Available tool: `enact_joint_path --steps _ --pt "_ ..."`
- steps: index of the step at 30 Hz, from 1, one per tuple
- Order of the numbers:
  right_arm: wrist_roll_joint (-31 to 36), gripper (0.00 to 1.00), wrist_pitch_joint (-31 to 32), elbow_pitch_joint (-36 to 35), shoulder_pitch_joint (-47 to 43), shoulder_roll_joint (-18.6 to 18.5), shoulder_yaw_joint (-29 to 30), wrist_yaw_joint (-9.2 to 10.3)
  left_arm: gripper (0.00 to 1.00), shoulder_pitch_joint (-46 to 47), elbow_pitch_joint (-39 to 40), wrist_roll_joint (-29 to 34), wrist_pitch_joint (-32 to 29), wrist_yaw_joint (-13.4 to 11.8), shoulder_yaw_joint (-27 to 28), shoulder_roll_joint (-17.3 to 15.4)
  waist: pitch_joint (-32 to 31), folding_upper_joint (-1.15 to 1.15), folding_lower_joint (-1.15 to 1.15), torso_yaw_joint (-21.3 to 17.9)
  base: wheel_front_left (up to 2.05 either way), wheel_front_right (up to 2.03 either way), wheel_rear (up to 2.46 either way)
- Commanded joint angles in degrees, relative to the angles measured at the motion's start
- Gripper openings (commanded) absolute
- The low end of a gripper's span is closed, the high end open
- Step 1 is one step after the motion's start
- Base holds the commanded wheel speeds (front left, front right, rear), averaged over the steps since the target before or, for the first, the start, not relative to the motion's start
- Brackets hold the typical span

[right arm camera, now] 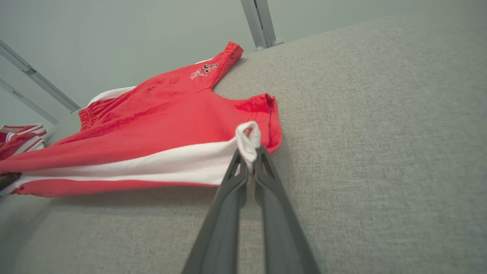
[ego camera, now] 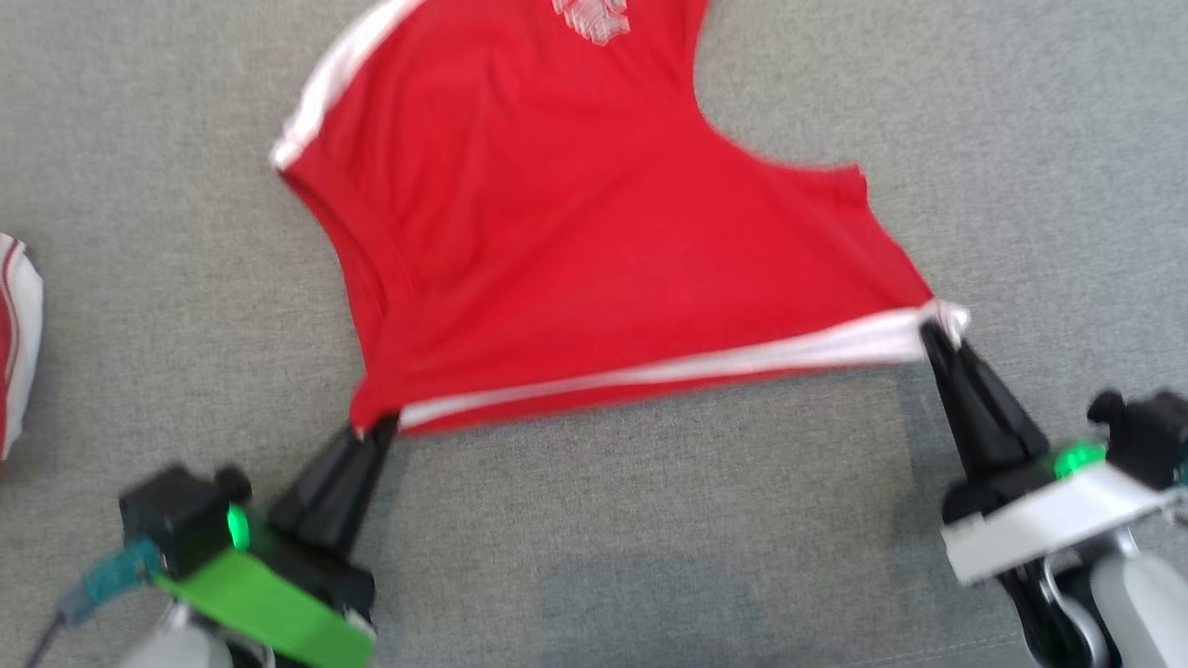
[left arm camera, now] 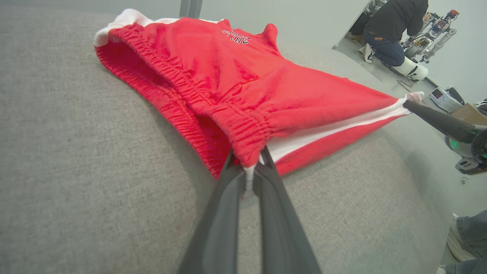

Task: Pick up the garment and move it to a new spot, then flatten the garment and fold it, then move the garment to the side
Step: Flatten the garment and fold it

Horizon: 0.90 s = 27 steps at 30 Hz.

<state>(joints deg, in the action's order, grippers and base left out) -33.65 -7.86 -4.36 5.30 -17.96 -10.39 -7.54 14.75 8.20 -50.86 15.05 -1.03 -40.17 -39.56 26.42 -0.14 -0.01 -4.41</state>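
The garment (ego camera: 594, 250) is a pair of red shorts with white side stripes and a white print, spread on the grey fabric surface (ego camera: 650, 557). Its near edge is stretched taut between both grippers. My left gripper (ego camera: 376, 429) is shut on the near left corner at the elastic waistband (left arm camera: 247, 133). My right gripper (ego camera: 933, 329) is shut on the near right corner, a bunched white tip (right arm camera: 248, 139). In the left wrist view the garment (left arm camera: 236, 83) lifts off the surface toward my fingers (left arm camera: 228, 190), and the right gripper (left arm camera: 409, 103) holds its far corner. The right wrist view shows the garment (right arm camera: 159, 125) with its white stripe pulled straight.
Another red and white garment (ego camera: 14, 343) lies at the left edge of the surface, also seen as folded cloth (right arm camera: 19, 139). Metal frame posts (right arm camera: 260, 23) stand behind the surface. A person (left arm camera: 392, 26) crouches on the floor far off by equipment, and a shoe (left arm camera: 460, 239) is near the right.
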Motion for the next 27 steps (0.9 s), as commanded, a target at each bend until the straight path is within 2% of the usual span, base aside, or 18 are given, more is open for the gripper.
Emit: enact_joint_path --steps 1,5,11,15,18,23,27 --pt "-0.4 0.0 0.67 -1.09 -5.0 -0.6 1.65 0.1 0.0 -5.64 0.96 -0.08 0.14 -0.69 2.16 1.78 -4.61 0.14 0.01 -0.15 0.0 0.0 0.0" --pt "-2.41 0.0 2.01 -4.21 -15.81 0.36 5.71 0.17 0.0 -16.31 2.68 1.17 0.16 -0.58 7.09 5.84 -5.68 0.14 0.01 0.63 0.0 0.0 0.0" --pt "-3.56 0.0 3.42 -11.24 -20.48 1.48 9.19 0.17 0.0 -23.08 5.39 1.29 0.22 0.59 11.01 9.16 -4.6 0.14 0.01 1.13 0.0 0.0 0.0" --pt "-2.04 0.0 6.28 -13.93 -14.48 1.55 9.62 0.14 0.0 -21.99 8.22 -1.24 -0.84 2.35 10.92 10.26 -1.97 0.14 0.01 1.86 0.0 0.0 0.0" --pt "-1.55 0.0 9.83 -13.65 -7.22 1.45 7.52 0.1 0.0 -18.49 10.03 -3.63 -3.85 2.47 11.58 10.3 0.65 0.14 0.01 2.75 0.0 0.0 0.0" --pt "0.22 0.0 15.34 -9.35 7.31 1.09 2.72 0.06 0.0 -11.54 11.72 -8.49 -9.7 0.26 13.77 10.86 3.75 0.14 0.01 4.57 0.0 0.0 0.0" --pt "-0.24 0.0 19.01 -4.31 17.81 1.77 1.47 0.05 0.0 -5.7 12.98 -11.9 -14.03 -1.46 15.47 11.07 5.2 0.14 0.01 6.45 0.0 0.0 0.0"
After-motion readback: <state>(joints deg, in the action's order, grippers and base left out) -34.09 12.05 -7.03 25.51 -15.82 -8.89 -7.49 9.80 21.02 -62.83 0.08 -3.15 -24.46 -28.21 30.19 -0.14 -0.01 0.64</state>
